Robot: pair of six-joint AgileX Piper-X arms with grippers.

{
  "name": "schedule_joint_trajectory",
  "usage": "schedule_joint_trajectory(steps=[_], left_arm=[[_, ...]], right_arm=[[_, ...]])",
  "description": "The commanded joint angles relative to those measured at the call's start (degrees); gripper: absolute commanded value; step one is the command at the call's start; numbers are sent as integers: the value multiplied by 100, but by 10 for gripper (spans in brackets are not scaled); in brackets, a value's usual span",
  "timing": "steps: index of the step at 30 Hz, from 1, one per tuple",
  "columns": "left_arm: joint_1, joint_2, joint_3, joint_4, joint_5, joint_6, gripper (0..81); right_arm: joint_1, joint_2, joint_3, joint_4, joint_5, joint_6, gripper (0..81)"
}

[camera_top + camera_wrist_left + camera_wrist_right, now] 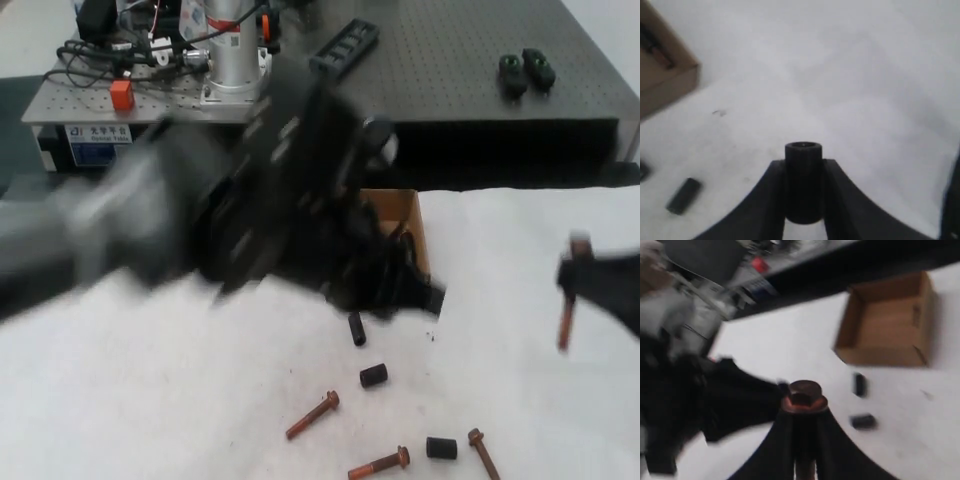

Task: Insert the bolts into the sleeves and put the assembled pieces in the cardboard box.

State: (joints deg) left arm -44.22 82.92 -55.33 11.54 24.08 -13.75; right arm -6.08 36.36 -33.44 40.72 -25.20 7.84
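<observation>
1. Bench [150, 400]: white cover across the near part. The dark perforated plate [470, 40] behind it is cut off by the frame's top edge.
2. Left arm [250, 190]: big blurred dark mass across the middle of the high view. It hides most of the cardboard box, and its tip merges with a dark smear at the box's front corner, so no outline there. It also shows as a dark blur [715, 400] in the right wrist view.
3. Cardboard box [412, 215]: on the cover at the back, open side up, with only one wall and corner exposed in the high view. The right wrist view gives the whole box [885, 325]. The left wrist view clips one corner [665, 85]; something dark lies inside, too blurred to identify.
4. Right hand [580, 275]: cut by the frame's right edge, raised above the cover, well apart from the box. Clamped on the held bolt [566, 325], shank hanging down. In its own view the fingers [782, 432] pinch just under the bolt head [804, 395]; the shank shows between them.
5. Left hand [803, 167]: closed around the held sleeve [803, 150], bore end facing out, lower end hidden between the fingers.
6. Loose on the cover, in front of the box:
   - near sleeve [356, 328]
   - middle sleeve [373, 376]
   - front sleeve [441, 447]
   - left bolt [313, 415]
   - front bolt [380, 464], clipped by the bottom edge
   - right bolt [483, 452], also clipped by the bottom edge
</observation>
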Motion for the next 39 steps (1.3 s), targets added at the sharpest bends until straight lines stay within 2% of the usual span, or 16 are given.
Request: schedule_joint_trajectory(steps=[1, 3, 6, 9, 13, 31, 36, 38, 39], left_arm=[[-47, -750, 964, -1608, 799, -318, 7], [-43, -1205, 1449, -2547, 1209, -558, 7], [-43, -1672, 1876, -3378, 1401, -986, 7], [-43, -1913, 1981, -3516, 1400, -1015, 7], [-43, -1968, 1979, -3530, 1400, -1015, 7], [-43, -1965, 1979, -3587, 1441, -1019, 7], [-43, -1965, 1979, -3610, 988, -1062, 7], [-43, -1965, 1979, -3690, 880, -1060, 7], [-43, -1965, 1979, -3729, 824, -1060, 7]], right_arm=[[608, 52, 75, -3334, -1301, 2216, 12], [931, 204, 75, -4200, -1301, 2766, 12], [1446, 472, 65, -5128, -1310, 3274, 12], [1881, 688, 0, -5215, -1310, 3291, 12], [2168, 835, -13, -5226, -1310, 3204, 12], [2289, 843, -13, -4791, -1419, 2895, 12], [2289, 843, -13, -4771, -1774, 2819, 0], [2289, 843, -13, -4772, -1969, 2782, 104], [2289, 843, -13, -4772, -1988, 2768, 201]])
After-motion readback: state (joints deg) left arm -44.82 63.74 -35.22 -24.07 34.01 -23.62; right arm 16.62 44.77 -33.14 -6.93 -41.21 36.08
